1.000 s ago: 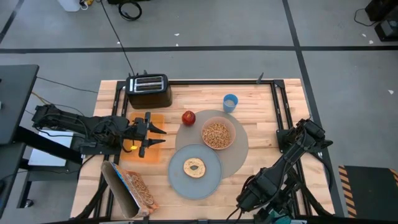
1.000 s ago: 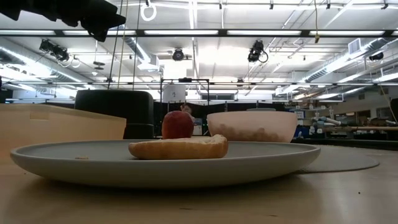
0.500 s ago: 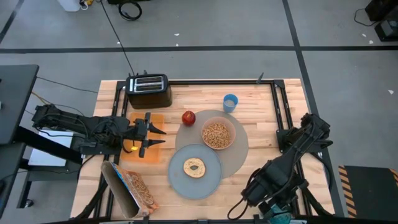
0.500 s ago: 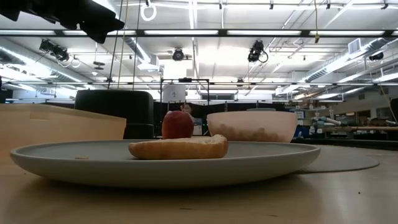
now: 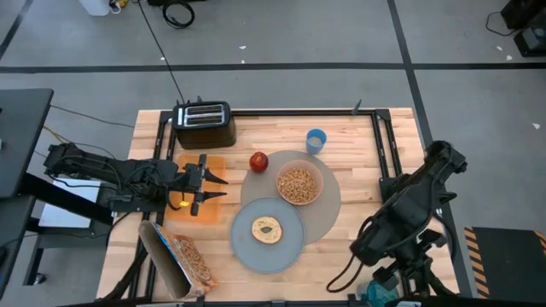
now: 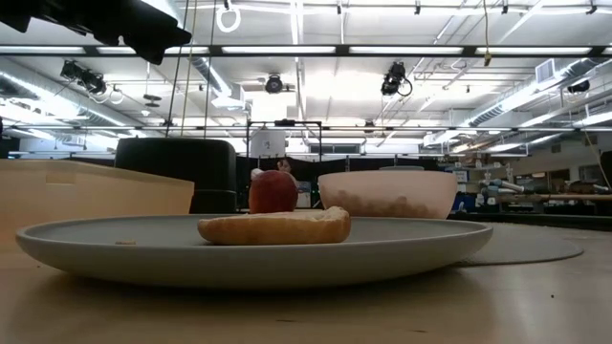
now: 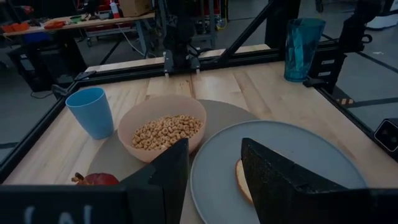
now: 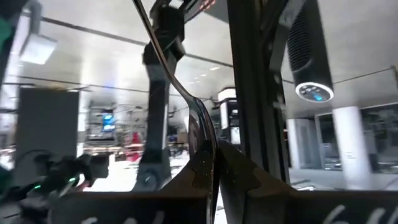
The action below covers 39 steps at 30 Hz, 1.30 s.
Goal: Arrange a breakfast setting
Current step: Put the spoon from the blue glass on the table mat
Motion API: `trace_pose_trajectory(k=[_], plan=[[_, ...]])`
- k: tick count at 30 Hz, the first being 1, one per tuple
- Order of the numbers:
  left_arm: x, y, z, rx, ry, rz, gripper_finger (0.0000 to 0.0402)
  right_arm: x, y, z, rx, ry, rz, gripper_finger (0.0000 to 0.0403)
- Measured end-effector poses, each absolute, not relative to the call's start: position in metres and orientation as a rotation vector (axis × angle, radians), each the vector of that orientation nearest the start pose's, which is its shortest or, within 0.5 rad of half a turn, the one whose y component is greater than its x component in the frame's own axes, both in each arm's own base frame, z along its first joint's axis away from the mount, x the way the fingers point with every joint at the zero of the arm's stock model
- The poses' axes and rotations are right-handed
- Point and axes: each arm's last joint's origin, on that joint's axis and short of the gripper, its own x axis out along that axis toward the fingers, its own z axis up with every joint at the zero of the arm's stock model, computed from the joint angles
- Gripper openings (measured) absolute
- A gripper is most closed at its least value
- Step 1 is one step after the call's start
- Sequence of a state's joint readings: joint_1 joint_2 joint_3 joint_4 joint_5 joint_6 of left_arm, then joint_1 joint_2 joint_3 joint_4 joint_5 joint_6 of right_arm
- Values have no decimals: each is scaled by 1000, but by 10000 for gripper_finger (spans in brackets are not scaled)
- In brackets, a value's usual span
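**Setting nearly laid, spoon in the right claw**

The left claw (image 5: pixel 207 181) is held spread and empty above the orange translucent rectangular board (image 5: pixel 194 198), at the left of the wooden surface (image 5: pixel 358 145). The right claw is pressed together, its arm folded back off the surface's right edge. On the large round grey-tan mat (image 5: pixel 328 198) sits the translucent pink bowl (image 5: pixel 299 184) of cereal; the smaller grey plate (image 5: pixel 286 243) overlaps the mat's edge and carries the bagel (image 5: pixel 267 228). The red apple (image 5: pixel 258 161) and small blue cup (image 5: pixel 316 141) stand just beside the mat. The spoon is best brought over next and laid gently beside the bowl. A spoon can be made out in the right claw; the plate's near rim is cut off in the left wrist view.
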<state>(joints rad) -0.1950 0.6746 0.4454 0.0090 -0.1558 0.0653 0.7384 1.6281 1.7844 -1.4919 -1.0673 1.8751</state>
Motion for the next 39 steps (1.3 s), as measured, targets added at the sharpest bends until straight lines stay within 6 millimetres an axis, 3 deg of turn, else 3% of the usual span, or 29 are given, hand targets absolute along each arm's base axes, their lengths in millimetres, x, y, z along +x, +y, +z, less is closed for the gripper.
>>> trace_pose_trajectory(k=[9, 13, 15, 21, 30, 35, 39], plan=[[158, -27, 250, 109, 213, -60, 155, 161, 176, 428, 1449, 2233, -404, 15], [160, -30, 251, 87, 194, -160, 155, 150, 161, 429, 1431, 2116, -510, 12], [164, -32, 252, 70, 181, -191, 155, 152, 158, 424, 1365, 2040, -478, 12], [188, -39, 242, 50, 177, -253, 155, 187, 143, 386, 1053, 1735, -351, 12], [225, -49, 217, 41, 169, -343, 155, 239, 97, 308, 359, 1773, 5, 12], [231, -50, 209, 19, 200, -343, 155, 247, 64, 280, -85, 1786, 151, 12], [231, -50, 209, -11, 200, -340, 155, 253, 41, 255, -253, 1697, 297, 12]])
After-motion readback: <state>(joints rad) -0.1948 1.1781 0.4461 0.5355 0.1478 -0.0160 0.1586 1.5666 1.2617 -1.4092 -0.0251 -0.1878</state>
